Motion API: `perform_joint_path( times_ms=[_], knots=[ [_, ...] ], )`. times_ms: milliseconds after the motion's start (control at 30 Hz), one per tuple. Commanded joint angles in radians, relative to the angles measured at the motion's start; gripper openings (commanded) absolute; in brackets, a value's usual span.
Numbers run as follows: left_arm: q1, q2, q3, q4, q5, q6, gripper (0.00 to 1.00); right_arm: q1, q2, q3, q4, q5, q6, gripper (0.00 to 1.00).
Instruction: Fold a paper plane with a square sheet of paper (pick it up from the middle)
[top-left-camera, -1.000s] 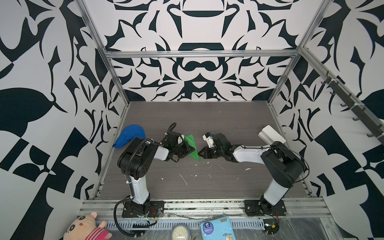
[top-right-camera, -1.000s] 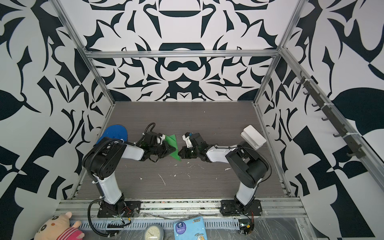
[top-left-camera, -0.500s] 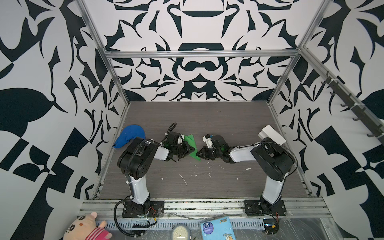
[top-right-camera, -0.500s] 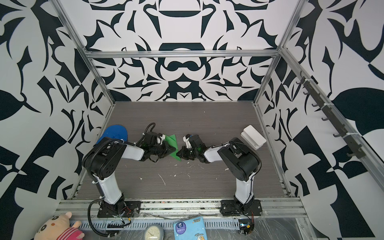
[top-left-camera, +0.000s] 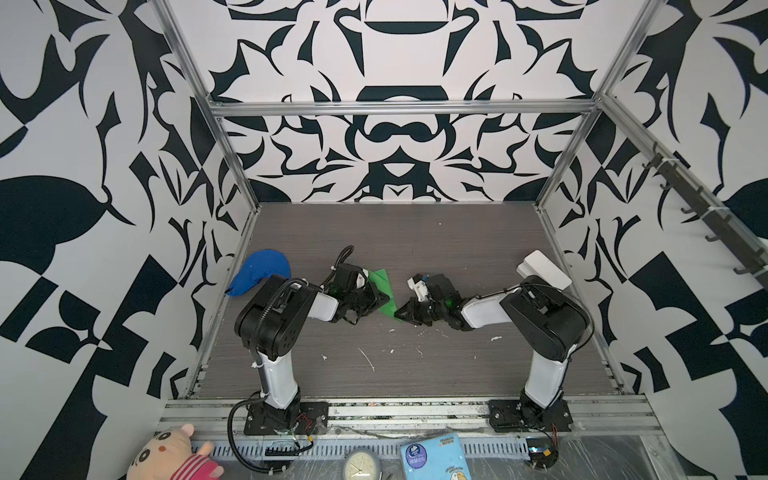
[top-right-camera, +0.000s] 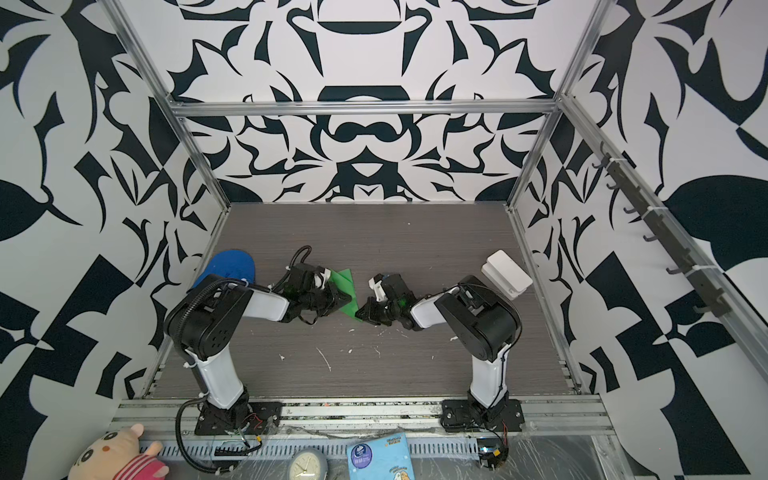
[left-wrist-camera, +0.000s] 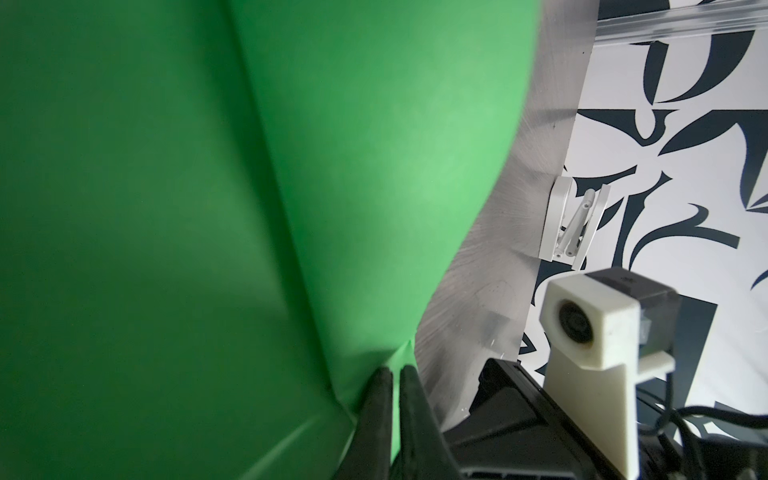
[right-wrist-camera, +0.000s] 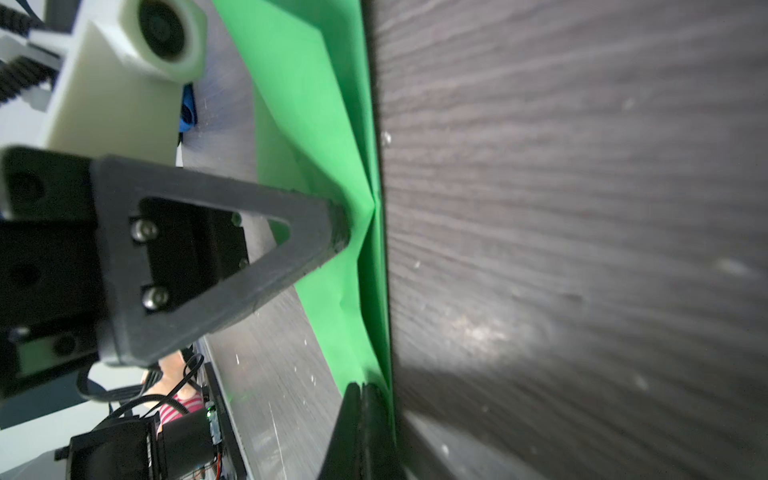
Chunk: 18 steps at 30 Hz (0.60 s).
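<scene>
Grey wood-grain tabletop (top-left-camera: 415, 374). The left arm (top-left-camera: 274, 320) and right arm (top-left-camera: 544, 316) bend low, with their forearms reaching inward toward each other. A partly folded green paper (top-left-camera: 388, 307) sits between them at mid-tabletop. The left claw (left-wrist-camera: 395, 374) is pinched on the paper's crease. The right claw (right-wrist-camera: 360, 388) is clenched at its near tip; whether it grips the paper is unclear

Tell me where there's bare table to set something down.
Bare: the table's back half, between rear wall and arms. Front strip between the arm bases: only white scraps. Crowded: the middle, around the green paper; blue cap left, white stand right.
</scene>
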<state>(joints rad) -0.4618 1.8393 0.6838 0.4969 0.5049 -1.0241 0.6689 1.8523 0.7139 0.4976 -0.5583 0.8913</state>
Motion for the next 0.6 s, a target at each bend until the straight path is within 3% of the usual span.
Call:
perform_joint_path(
  times_ms=[0,267,567],
  knots=[
    [0.000,0.010,-0.024,-0.061,-0.078,0.000,0.11,0.001,-0.054,-0.030,-0.030,-0.030,-0.019,0.00],
    [0.000,0.007,-0.030,-0.048,-0.073,0.001,0.11,-0.008,-0.110,-0.088,-0.062,0.019,-0.033,0.00],
    [0.000,0.005,-0.032,-0.038,-0.060,0.002,0.11,-0.006,-0.099,0.010,-0.011,-0.002,-0.027,0.00]
  ],
)
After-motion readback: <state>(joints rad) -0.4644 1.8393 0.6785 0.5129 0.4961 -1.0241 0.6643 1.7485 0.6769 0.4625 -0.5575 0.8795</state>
